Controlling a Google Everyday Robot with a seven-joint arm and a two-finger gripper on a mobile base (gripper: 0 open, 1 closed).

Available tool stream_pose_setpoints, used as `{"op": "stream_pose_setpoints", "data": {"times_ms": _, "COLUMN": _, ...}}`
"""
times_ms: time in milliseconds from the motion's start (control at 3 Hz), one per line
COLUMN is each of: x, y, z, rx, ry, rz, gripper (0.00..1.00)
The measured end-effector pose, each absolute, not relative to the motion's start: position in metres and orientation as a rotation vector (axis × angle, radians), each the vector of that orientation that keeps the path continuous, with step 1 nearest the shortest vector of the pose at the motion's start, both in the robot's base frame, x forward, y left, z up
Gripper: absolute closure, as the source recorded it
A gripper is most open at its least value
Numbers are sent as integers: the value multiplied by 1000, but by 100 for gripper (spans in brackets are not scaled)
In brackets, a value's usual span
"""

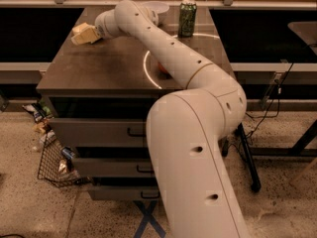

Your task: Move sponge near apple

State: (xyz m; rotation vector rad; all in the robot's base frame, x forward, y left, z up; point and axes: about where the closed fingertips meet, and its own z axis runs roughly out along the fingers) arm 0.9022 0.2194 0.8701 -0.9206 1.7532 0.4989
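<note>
The robot's white arm [198, 133] rises from the lower middle of the frame, bends at a thick elbow on the right and reaches back across a dark table [99, 71] to its upper left corner. There the gripper [89, 33] sits low over the tabletop, right at the sponge [79, 36], a pale yellow lump at the far left end of the arm. The two run together in colour, so it cannot be told how far the gripper is open or whether it has hold of the sponge. The apple [163, 67] lies near the middle of the tabletop, well apart from the sponge, with only an orange-red sliver showing from behind the arm. A thin white ring [147, 73] marked on the tabletop curves around it. At the back edge of the table a green can [187, 18] stands upright, and to its left a white bowl [157, 8] is partly hidden by the arm. Under the tabletop are drawers [99, 132] with dark handles. A wire basket [53, 163] of litter sits on the speckled floor at lower left.
</note>
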Motion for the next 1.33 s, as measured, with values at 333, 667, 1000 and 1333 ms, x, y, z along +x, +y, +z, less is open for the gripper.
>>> {"op": "stream_pose_setpoints", "data": {"times_ms": 333, "x": 906, "y": 221, "z": 862, "rx": -900, "ry": 1736, "rz": 576, "gripper": 0}}
{"op": "stream_pose_setpoints", "data": {"times_ms": 667, "x": 908, "y": 221, "z": 858, "rx": -898, "ry": 1720, "rz": 619, "gripper": 13}}
{"op": "stream_pose_setpoints", "data": {"times_ms": 1000, "x": 907, "y": 221, "z": 858, "rx": -904, "ry": 1708, "rz": 641, "gripper": 36}}
{"op": "stream_pose_setpoints", "data": {"times_ms": 1333, "x": 907, "y": 220, "z": 858, "rx": -908, "ry": 1701, "rz": 654, "gripper": 60}}
